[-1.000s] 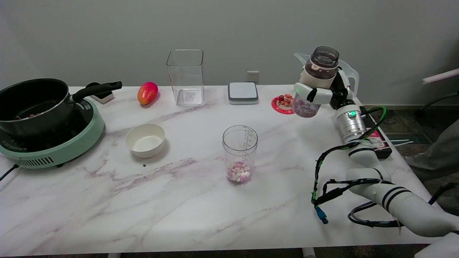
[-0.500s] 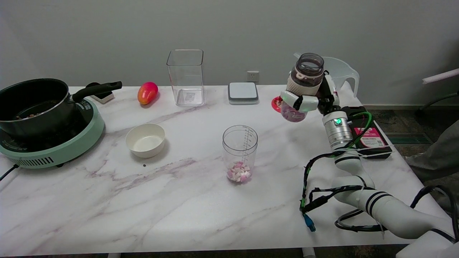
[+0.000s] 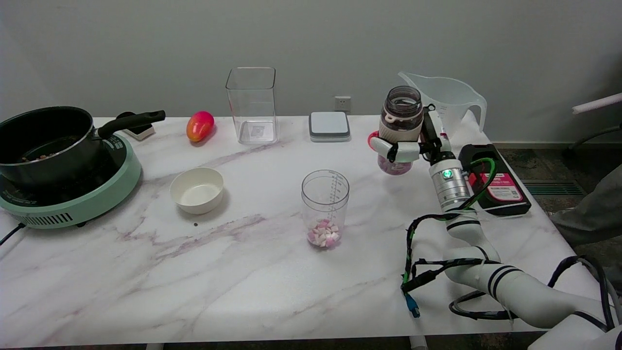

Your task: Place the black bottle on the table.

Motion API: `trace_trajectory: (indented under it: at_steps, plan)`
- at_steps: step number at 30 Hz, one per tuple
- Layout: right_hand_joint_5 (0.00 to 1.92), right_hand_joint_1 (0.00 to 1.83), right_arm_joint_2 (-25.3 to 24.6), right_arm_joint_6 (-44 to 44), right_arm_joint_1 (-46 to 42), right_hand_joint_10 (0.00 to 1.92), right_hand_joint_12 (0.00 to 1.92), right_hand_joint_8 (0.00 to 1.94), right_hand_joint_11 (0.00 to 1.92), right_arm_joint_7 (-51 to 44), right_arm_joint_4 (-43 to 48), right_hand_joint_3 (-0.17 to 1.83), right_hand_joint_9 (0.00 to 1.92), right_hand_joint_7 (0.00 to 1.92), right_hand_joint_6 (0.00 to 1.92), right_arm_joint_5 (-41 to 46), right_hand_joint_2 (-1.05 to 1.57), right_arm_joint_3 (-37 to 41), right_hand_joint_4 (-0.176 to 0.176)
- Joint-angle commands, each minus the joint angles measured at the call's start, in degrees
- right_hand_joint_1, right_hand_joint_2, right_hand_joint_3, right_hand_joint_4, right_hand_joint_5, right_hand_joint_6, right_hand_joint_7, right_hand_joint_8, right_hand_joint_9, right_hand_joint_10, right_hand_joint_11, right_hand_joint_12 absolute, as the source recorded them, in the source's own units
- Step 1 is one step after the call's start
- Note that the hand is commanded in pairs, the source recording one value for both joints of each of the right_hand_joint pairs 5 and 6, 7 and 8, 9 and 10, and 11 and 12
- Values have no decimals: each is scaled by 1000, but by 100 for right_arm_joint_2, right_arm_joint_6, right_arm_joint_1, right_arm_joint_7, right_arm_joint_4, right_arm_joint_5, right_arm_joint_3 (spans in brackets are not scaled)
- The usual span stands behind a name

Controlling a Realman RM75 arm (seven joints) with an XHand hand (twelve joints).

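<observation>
Right hand (image 3: 413,146) clamped around black bottle (image 3: 399,127), moved left and lower, bottle base near table (image 3: 243,272)

Right hand (image 3: 413,146) raised, fingers wrapped closed.

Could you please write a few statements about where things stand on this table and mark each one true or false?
1. The right hand holds the black bottle upright. True.
2. The measuring cup in the middle of the table is empty. False: pink and white pieces lie in its bottom.
3. The white bowl stands between the induction cooker and the measuring cup. True.
4. The mango lies inside the square clear container. False: it lies on the table to that container's left.
5. The pot sits on the induction cooker. True.
</observation>
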Motion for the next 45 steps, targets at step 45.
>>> trace_trajectory:
  at_steps: [45]
  plan:
    - [534,1369,-99,19,-37,1029,810,1079,810,775,-806,858,1029,1079,534,-66,-301,-5,0]
